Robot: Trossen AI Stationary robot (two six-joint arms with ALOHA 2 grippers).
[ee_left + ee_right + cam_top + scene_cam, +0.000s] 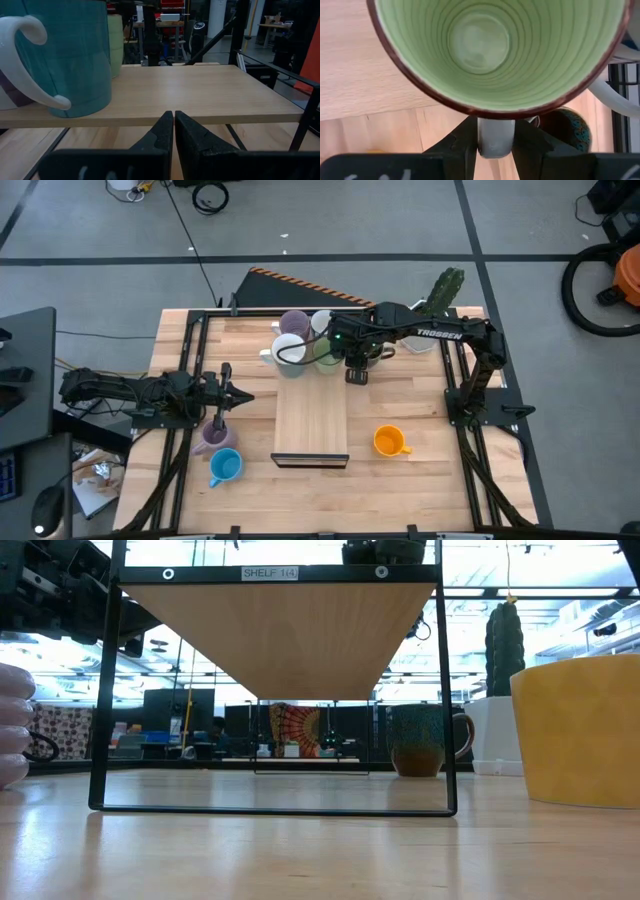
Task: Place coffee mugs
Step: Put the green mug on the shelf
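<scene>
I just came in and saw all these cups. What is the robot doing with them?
The robot is putting coffee mugs on a small wooden shelf on the table. The right gripper sits over the shelf's far end with its fingers around the handle of a light green ribbed ceramic mug, which stands on the shelf beside other mugs. The left gripper waits shut at the table's left side. An orange mug, a blue mug and a purple mug are on the table, not yet on the shelf.
</scene>
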